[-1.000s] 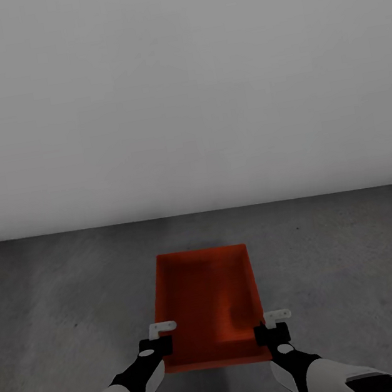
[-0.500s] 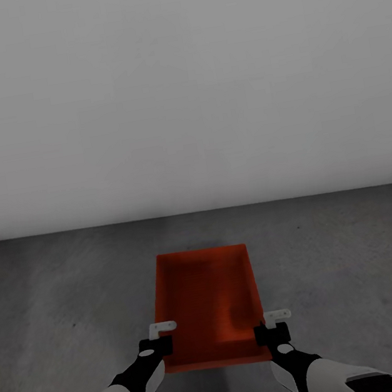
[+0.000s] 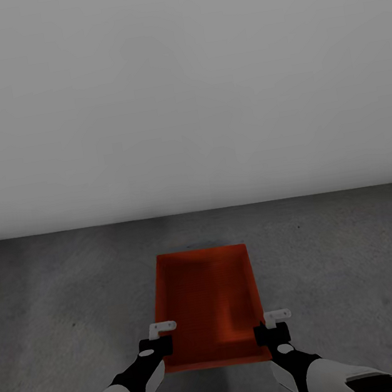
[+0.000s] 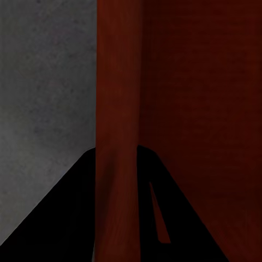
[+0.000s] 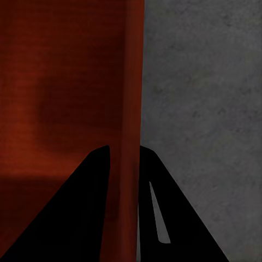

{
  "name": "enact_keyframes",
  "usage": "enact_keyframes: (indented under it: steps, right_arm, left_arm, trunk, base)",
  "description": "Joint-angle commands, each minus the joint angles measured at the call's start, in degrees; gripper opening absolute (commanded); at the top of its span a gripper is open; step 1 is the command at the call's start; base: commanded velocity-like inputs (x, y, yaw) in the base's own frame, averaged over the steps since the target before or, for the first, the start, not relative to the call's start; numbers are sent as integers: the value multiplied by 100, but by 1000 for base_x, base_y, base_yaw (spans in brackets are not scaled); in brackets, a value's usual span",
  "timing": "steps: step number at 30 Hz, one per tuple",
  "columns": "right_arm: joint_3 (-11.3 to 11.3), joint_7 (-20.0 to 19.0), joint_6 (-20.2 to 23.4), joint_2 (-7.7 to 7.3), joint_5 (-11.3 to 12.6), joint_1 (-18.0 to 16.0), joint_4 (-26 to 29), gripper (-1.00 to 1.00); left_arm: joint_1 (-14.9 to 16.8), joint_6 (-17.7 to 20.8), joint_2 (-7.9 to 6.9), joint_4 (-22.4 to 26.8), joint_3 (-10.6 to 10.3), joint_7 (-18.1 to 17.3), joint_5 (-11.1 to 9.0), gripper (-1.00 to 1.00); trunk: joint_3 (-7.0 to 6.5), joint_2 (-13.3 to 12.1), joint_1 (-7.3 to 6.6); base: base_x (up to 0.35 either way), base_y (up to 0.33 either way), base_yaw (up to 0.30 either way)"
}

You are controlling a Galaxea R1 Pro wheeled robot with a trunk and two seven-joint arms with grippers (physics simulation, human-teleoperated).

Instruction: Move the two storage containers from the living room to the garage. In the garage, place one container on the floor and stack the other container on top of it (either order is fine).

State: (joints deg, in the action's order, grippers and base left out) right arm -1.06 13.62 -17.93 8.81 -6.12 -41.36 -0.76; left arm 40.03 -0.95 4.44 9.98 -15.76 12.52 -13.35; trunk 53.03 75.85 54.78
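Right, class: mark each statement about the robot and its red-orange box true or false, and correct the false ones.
1. The left hand grips one side wall of the storage container. True.
2. The right hand hangs free of the container. False: its fingers straddle the other side wall.
3. The container has a lid on. False: it is open-topped.
4. Below it lies the dark grey floor. True.
5. A second container sits inside it. False: it looks empty.

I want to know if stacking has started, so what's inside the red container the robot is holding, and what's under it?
The container looks empty: only its bare red bottom shows. Around it lies grey floor; what lies directly beneath is covered by the container itself.
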Motion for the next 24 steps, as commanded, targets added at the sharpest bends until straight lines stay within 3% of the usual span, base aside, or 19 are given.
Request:
enact_keyframes:
  steps: [1,15,24]
  right_arm:
    - [-131,53,-88,-1,-3,-4,15,-100]
    - [-131,53,-87,-1,-3,-4,15,-100]
    - [-131,53,-87,-2,-3,-4,15,-100]
  left_arm:
    - [5,-2,46,-22,197,56,-484,-100]
    - [5,-2,48,-22,198,56,-484,-100]
    - [5,-2,48,-22,196,57,-480,-100]
  trunk:
    - [20,42,22]
    - [271,603,329]
    - [271,603,329]
  base:
    - [0,0,0]
    - [0,0,0]
    - [0,0,0]
